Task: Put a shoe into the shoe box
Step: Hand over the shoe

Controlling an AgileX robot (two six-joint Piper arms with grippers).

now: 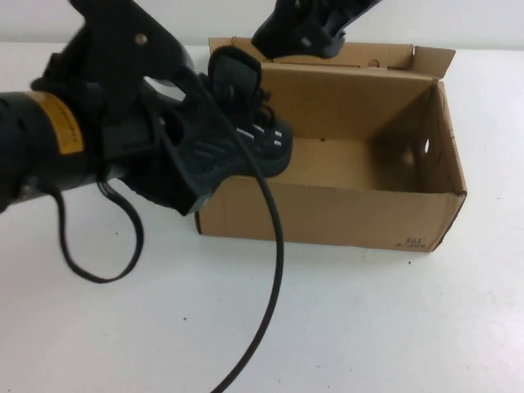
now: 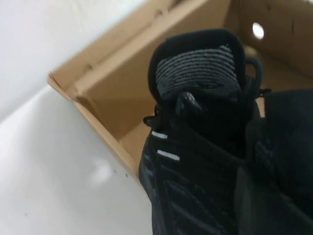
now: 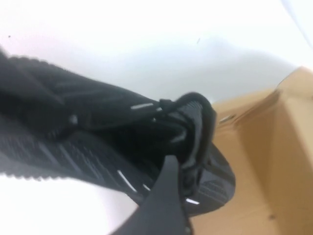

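Observation:
The black shoe (image 1: 250, 135) hangs tilted over the left end of the open brown shoe box (image 1: 327, 214), toe inside and heel outside. My left gripper (image 1: 190, 160) is shut on the shoe's heel part. The left wrist view shows the shoe's tongue and silver dashes (image 2: 195, 147) above the box's corner (image 2: 110, 93). My right gripper (image 1: 304, 34) hovers over the box's back wall, open and empty. The right wrist view shows one of its fingers (image 3: 164, 205) next to the shoe (image 3: 98, 142), with the box floor (image 3: 264, 186) beyond.
The box's lid flap (image 1: 385, 56) stands up at the back. A black cable (image 1: 274, 270) hangs from the left arm across the white table (image 1: 393, 327) in front of the box, and a second loop (image 1: 98, 266) lies to the left.

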